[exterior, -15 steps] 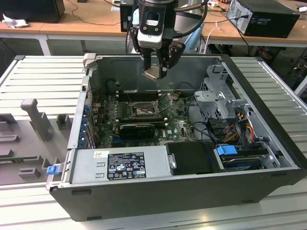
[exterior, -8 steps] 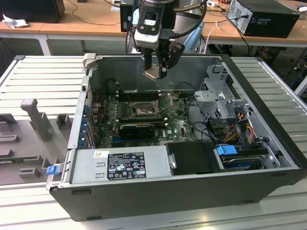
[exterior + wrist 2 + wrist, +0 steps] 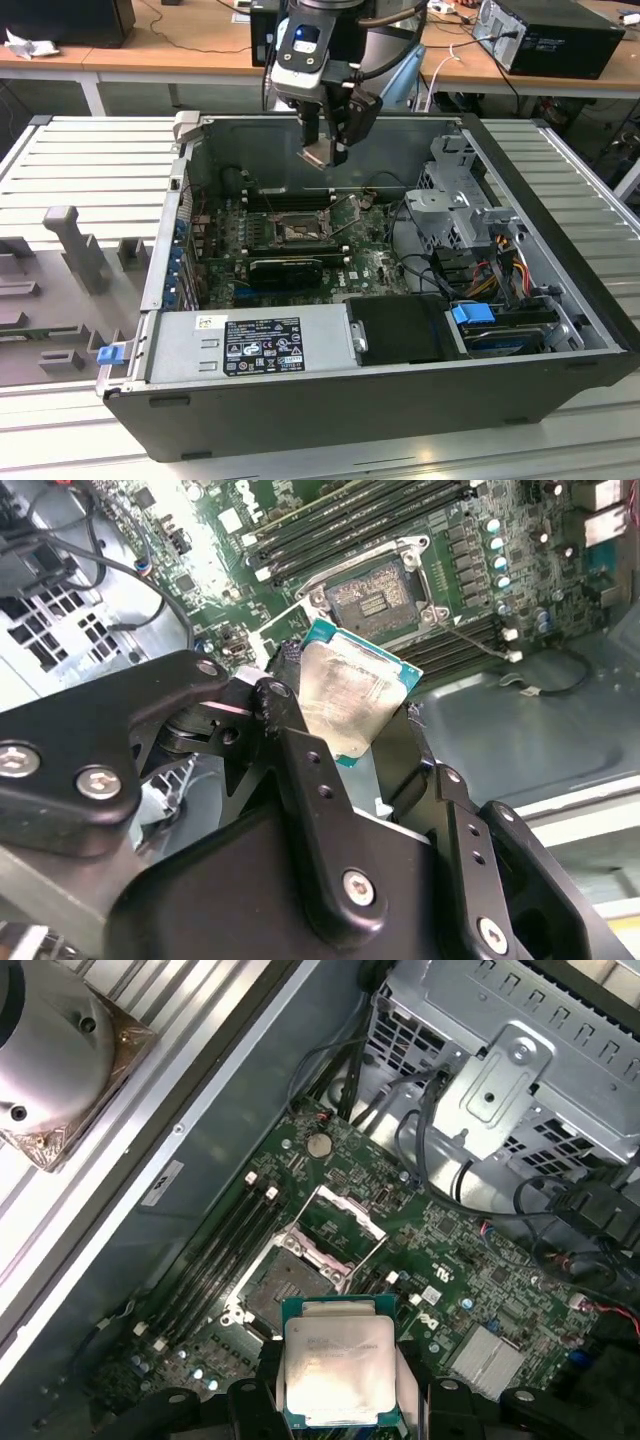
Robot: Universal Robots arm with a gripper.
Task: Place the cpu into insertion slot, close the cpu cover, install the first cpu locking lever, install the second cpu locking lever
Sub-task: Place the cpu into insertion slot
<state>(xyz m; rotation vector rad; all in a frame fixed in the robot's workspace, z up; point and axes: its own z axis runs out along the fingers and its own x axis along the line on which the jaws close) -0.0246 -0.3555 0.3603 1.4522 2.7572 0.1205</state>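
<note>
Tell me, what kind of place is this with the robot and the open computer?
Probably a robot lab or workshop. An open computer case sits on a ribbed metal table. The workbenches behind it carry another computer. The robot's claw holds the cpu over the motherboard.

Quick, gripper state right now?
Gripper: closed on the cpu, held in the air, not yet in the insertion slot.

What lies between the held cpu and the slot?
Nothing: in the exterior view the cpu, held in the pincer, hangs above the slot, bare air between.
</note>
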